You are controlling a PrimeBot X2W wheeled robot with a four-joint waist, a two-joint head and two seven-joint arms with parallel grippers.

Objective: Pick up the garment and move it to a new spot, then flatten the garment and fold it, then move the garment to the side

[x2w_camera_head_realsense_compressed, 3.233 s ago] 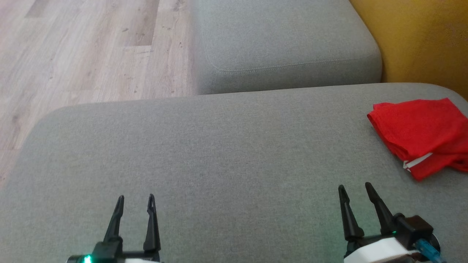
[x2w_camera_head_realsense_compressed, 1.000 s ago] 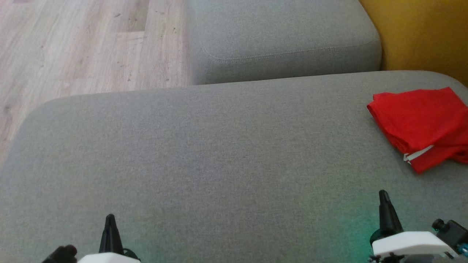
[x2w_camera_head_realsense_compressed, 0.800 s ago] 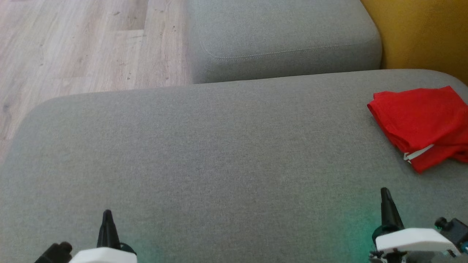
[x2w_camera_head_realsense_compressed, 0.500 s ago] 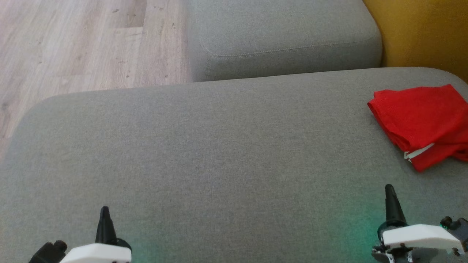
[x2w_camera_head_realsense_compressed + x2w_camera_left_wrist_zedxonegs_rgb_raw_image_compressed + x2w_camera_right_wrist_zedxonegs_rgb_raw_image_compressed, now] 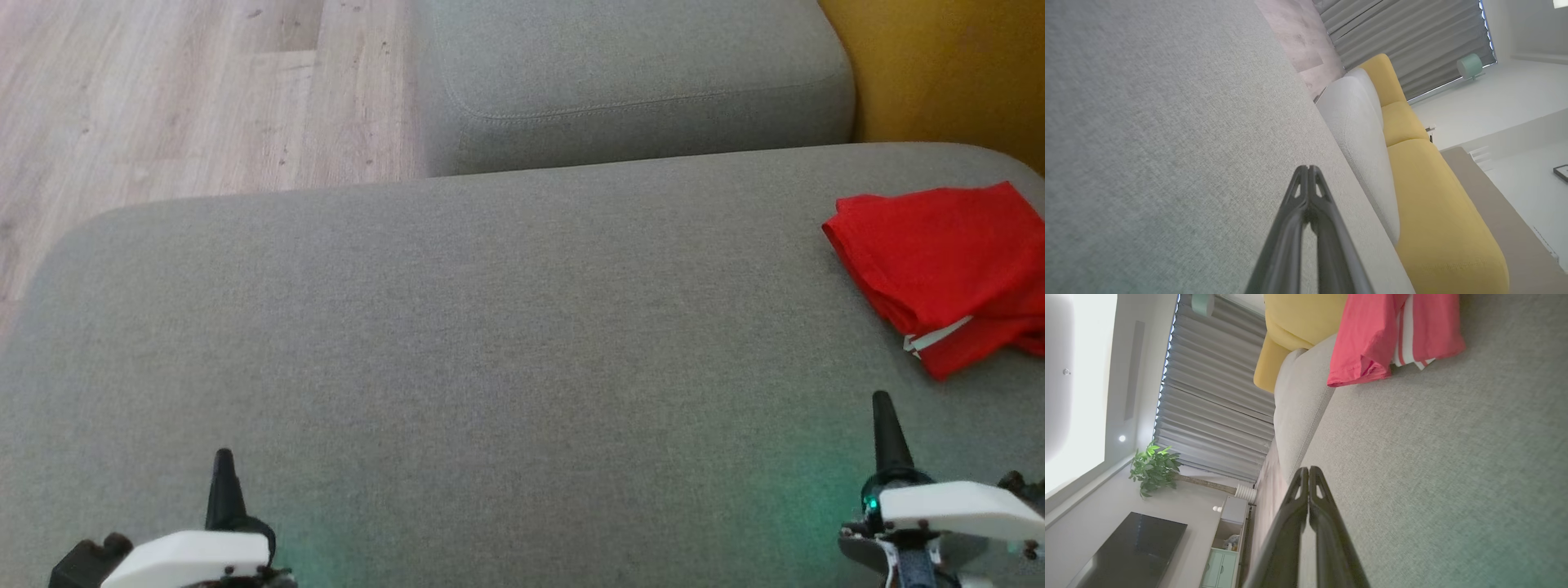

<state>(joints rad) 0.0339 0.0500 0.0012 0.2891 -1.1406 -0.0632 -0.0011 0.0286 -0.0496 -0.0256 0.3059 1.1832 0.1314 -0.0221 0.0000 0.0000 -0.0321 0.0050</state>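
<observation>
I'm holding my left gripper [image 5: 222,461] & right gripper [image 5: 882,408] pinched fully shut w/ nothing in either, both sitting over the near edge of the grey seat cushion [image 5: 490,327], left by its near-left corner, right by its near-right. The folded red garment [image 5: 939,261] is lying at the cushion's right edge toward the far-right corner. It's lying ahead & a bit right of my right gripper, not touching it, and well apart from my left.
</observation>
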